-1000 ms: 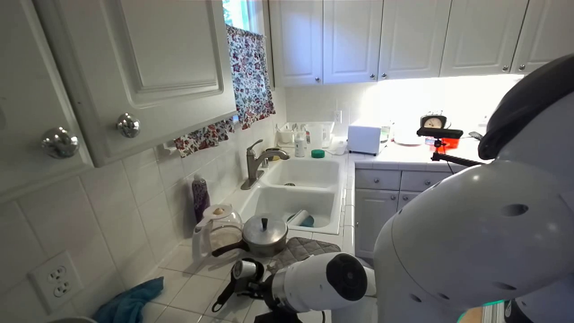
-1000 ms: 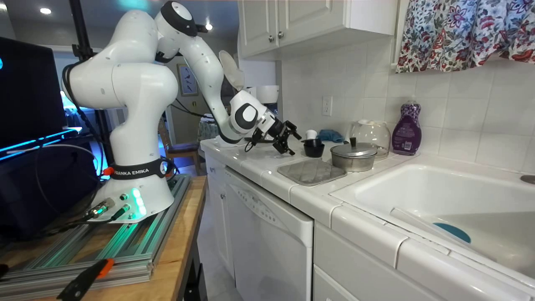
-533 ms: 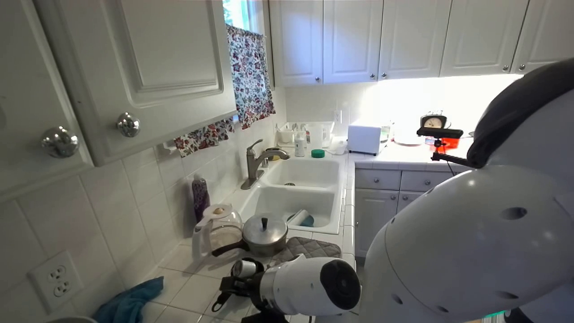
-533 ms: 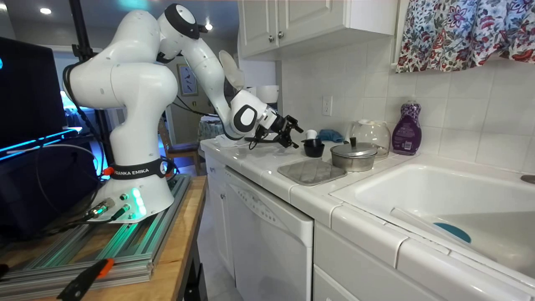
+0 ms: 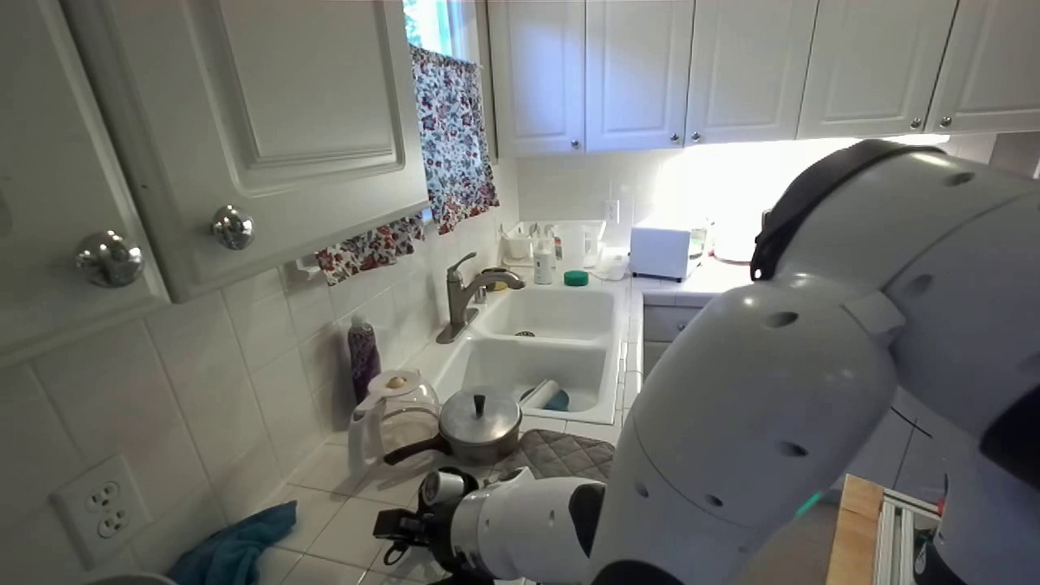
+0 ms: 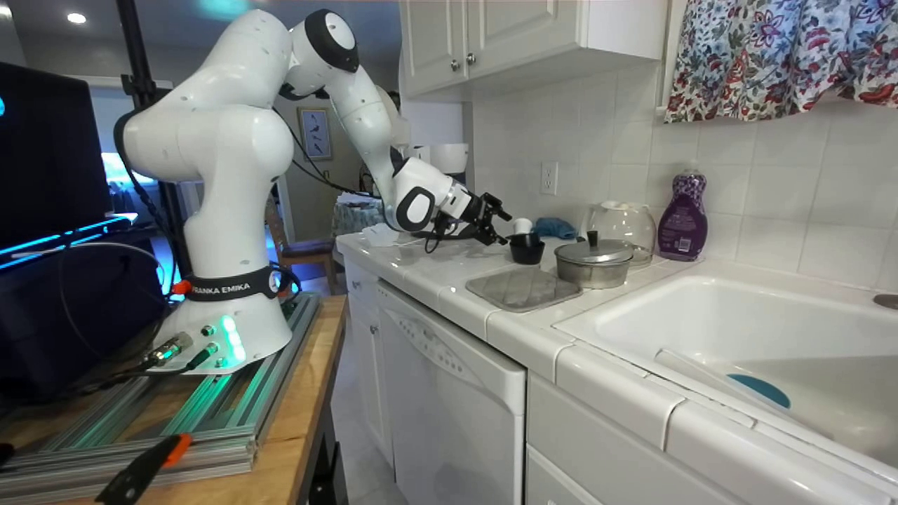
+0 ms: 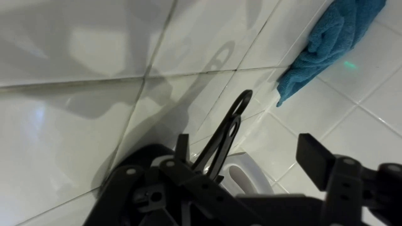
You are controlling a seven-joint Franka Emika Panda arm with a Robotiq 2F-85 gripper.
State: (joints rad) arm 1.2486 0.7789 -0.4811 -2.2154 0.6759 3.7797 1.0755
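Here, the tool gapes near slim, loop-ended black handles.

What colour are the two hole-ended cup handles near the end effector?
Both cup handles are black; the wrist view shows them best.

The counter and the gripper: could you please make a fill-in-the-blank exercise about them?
In the wrist view, the gripper stands ____, not shut.
There, black handles appear in the gap ____ its two fingers.
The saucepan is covered by a metal ____.
The bottle beside the glass carafe is coloured ____.

Missing words: open; between; lid; purple.
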